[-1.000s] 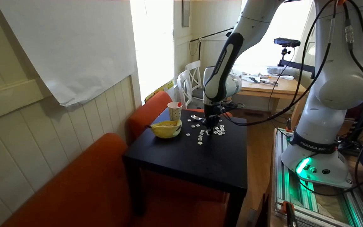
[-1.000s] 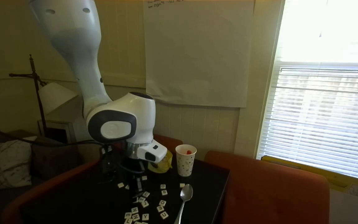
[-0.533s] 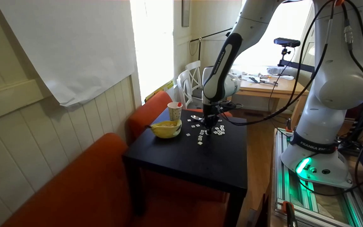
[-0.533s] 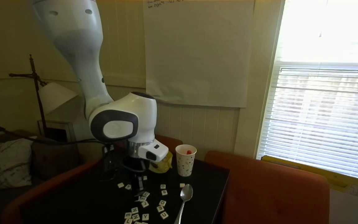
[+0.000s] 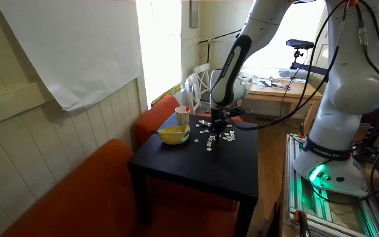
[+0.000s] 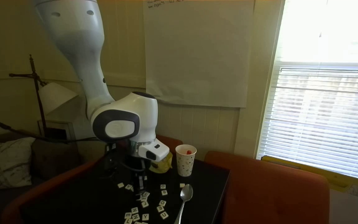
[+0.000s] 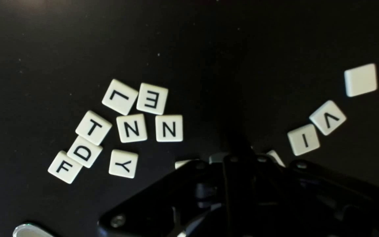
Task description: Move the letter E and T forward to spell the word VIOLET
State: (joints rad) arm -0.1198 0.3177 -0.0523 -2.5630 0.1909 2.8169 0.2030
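My gripper (image 7: 243,155) is shut and low over the letter tiles in the wrist view; it also shows in both exterior views (image 5: 217,137) (image 6: 139,188). A T tile (image 6: 144,198) lies at its tip, touching or overlapping a tile (image 6: 146,194) whose letter is hard to read. In the wrist view the V tile (image 7: 327,117) and I tile (image 7: 304,140) lie right of the fingers. A tile (image 7: 275,158) beside them is mostly hidden, as is a pale tile edge (image 7: 184,163) on the left. An E tile (image 7: 152,98) and another T tile (image 7: 93,127) lie farther left.
A yellow bowl (image 5: 173,135) and a speckled paper cup (image 6: 185,160) stand on the black table (image 5: 196,168). A spoon (image 6: 185,193) lies near the tiles. Loose tiles such as N (image 7: 169,128) and Y (image 7: 123,164) lie left, and a blank tile (image 7: 360,80) at the right.
The shut gripper has shifted slightly left in an exterior view, toward the row. The T tile at its tip has slid against the neighbouring tile. The V tile is more uncovered.
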